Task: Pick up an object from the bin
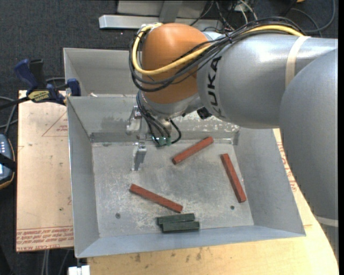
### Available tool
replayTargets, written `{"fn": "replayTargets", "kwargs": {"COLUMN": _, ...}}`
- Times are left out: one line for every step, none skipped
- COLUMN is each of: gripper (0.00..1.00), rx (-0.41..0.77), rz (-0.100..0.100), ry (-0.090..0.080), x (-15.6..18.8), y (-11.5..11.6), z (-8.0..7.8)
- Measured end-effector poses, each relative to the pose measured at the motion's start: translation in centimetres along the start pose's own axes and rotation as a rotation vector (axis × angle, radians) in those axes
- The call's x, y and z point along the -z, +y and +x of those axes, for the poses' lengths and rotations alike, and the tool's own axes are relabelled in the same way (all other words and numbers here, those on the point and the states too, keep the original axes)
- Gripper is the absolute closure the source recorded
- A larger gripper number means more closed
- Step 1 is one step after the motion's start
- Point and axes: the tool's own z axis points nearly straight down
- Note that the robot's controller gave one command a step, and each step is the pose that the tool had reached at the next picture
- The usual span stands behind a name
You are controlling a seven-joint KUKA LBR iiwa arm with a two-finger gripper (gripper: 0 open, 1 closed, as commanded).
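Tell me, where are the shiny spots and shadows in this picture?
Camera view: a soft shine sits atop the orange cover; a dark shadow lies on the bin's back wall under the arm; the front red stick casts only a thin one.

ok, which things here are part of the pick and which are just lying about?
Job: tool, bin, back red bar, right red bar, front red bar, dark block.
Lying about: floor cables, grey bar, both outside the bin.
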Motion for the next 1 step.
{"fn": "replayTargets", "kwargs": {"gripper": 0.0, "rx": -0.003, "rz": -0.001, "ry": -0.008, "x": 0.49, "y": -0.1, "z": -0.18}}
